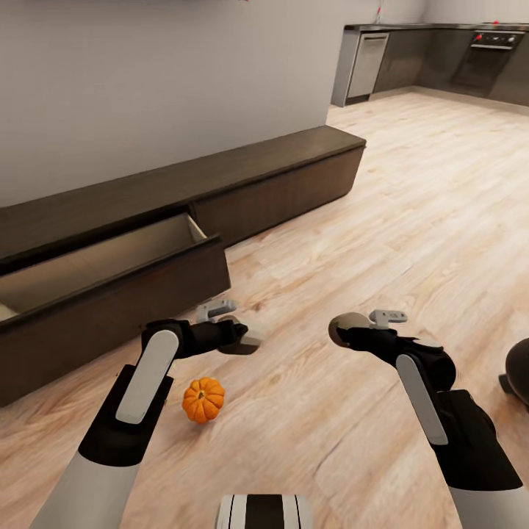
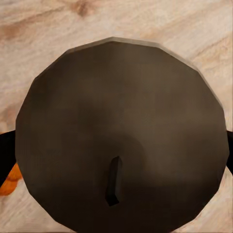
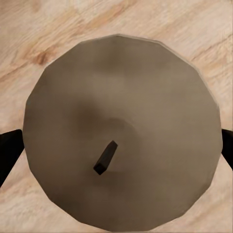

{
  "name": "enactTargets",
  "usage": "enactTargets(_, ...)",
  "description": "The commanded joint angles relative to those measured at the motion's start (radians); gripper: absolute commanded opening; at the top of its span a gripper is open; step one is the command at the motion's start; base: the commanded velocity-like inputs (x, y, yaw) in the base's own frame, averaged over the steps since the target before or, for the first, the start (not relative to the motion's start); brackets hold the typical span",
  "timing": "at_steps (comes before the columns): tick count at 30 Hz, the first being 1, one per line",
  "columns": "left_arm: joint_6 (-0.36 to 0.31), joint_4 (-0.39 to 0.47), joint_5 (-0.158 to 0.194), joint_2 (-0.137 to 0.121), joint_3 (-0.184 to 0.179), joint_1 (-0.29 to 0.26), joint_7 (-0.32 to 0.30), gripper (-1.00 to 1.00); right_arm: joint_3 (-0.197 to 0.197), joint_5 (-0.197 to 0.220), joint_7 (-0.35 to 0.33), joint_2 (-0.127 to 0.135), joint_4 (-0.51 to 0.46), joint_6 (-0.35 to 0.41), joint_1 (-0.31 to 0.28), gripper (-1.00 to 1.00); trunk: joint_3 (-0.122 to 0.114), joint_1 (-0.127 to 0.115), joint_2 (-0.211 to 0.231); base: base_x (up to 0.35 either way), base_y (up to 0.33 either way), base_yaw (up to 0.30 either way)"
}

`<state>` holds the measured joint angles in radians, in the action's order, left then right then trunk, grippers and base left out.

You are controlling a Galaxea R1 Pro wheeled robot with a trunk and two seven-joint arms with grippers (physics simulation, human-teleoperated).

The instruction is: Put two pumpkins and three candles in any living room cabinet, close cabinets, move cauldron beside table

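While the cabinet [image 1: 279,173] runs along the wall with its near drawer [image 1: 110,283] pulled open, showing a pale inside, the left gripper [image 1: 246,340] hangs over the wooden floor [image 1: 382,213] just in front of that drawer. Its fingers are clamped on a candle [image 1: 248,342]; in the left wrist view the candle [image 2: 121,136] is seen end-on, a round dark brownish-grey face with a short dark wick, black finger edges at both its sides. One pumpkin [image 1: 203,399] lies on the floor beside the left forearm, nearer the robot than the gripper and apart from it; a sliver of orange [image 2: 8,182] peeks past the candle's rim. To the right, the right gripper [image 1: 339,330] grips a second candle [image 1: 345,328] at about the same height, its round face [image 3: 121,131] pinched between dark fingers. A dark rounded object [image 1: 518,371] sits at the right edge, too cropped to identify.
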<state>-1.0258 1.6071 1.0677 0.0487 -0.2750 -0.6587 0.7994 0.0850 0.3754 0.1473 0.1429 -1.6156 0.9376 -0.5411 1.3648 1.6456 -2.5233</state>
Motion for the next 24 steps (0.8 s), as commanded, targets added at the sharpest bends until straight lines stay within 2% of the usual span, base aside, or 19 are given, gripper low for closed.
enactTargets(1, 0.001, 0.0, 0.015, 0.001, -0.001, -0.001, 0.023, -1.0, 0.001, 0.011, 0.011, 0.001, -0.001, 0.003, 0.0, -1.0, -0.003, -0.001, 0.0, 0.0, 0.0, 0.279)
enactTargets(8, 0.005, 0.001, 0.014, 0.007, -0.002, -0.006, 0.064, -1.0, 0.001, 0.012, 0.011, -0.002, -0.001, 0.003, -0.002, -1.0, -0.03, -0.004, 0.002, 0.0, 0.0, 0.279)
enactTargets(10, 0.007, 0.002, 0.015, 0.01, -0.002, -0.014, 0.107, -1.0, -0.002, 0.014, 0.011, -0.008, -0.002, 0.004, -0.029, -1.0, -0.038, -0.005, 0.002, 0.0, 0.0, 0.28)
enactTargets(12, 0.009, 0.002, 0.015, 0.017, -0.002, -0.028, 0.138, -1.0, -0.003, 0.017, 0.011, -0.013, -0.001, 0.029, -0.092, -1.0, -0.046, -0.006, 0.003, 0.0, 0.0, 0.281)
enactTargets(13, 0.013, 0.001, 0.015, 0.022, 0.0, -0.043, 0.152, -1.0, -0.003, 0.018, 0.011, -0.02, -0.001, 0.064, -0.133, -1.0, -0.05, -0.006, 0.003, 0.0, 0.0, 0.282)
enactTargets(14, 0.021, 0.001, 0.015, 0.033, 0.001, -0.105, 0.174, -1.0, -0.004, 0.019, 0.011, -0.051, -0.001, 0.11, -0.196, -1.0, -0.054, -0.006, 0.003, 0.0, 0.0, 0.283)
enactTargets(15, 0.023, 0.001, 0.014, 0.034, 0.001, -0.119, 0.179, -1.0, -0.004, 0.02, 0.012, -0.064, -0.001, 0.11, -0.207, -1.0, -0.057, -0.007, 0.003, 0.0, 0.0, 0.283)
enactTargets(16, 0.024, 0.001, 0.014, 0.034, 0.001, -0.124, 0.181, -1.0, -0.003, 0.02, 0.013, -0.072, -0.001, 0.11, -0.21, -1.0, -0.061, -0.007, 0.003, 0.0, 0.0, 0.283)
enactTargets(18, 0.025, 0.001, 0.015, 0.033, -0.003, -0.141, 0.214, -1.0, 0.0, 0.02, 0.015, -0.117, -0.001, 0.11, -0.217, -1.0, -0.069, -0.008, 0.004, 0.0, 0.0, 0.283)
enactTargets(20, 0.024, 0.002, 0.017, 0.037, -0.004, -0.15, 0.246, -1.0, 0.001, 0.02, 0.013, -0.138, -0.001, 0.11, -0.22, -1.0, -0.077, -0.009, 0.004, 0.0, 0.0, 0.283)
enactTargets(22, 0.024, 0.002, 0.019, 0.039, -0.005, -0.151, 0.26, -1.0, 0.002, 0.021, 0.013, -0.147, 0.0, 0.11, -0.221, -1.0, -0.085, -0.01, 0.005, 0.0, 0.0, 0.28)
enactTargets(23, 0.027, 0.002, 0.026, 0.045, -0.044, -0.134, 0.256, -1.0, 0.004, 0.022, 0.012, -0.152, -0.001, 0.11, -0.218, -1.0, -0.089, -0.01, 0.005, 0.0, 0.0, 0.259)
enactTargets(24, 0.028, 0.002, 0.027, 0.047, -0.06, -0.13, 0.258, -1.0, 0.004, 0.022, 0.012, -0.152, -0.001, 0.11, -0.218, -1.0, -0.093, -0.011, 0.005, 0.0, 0.0, 0.257)
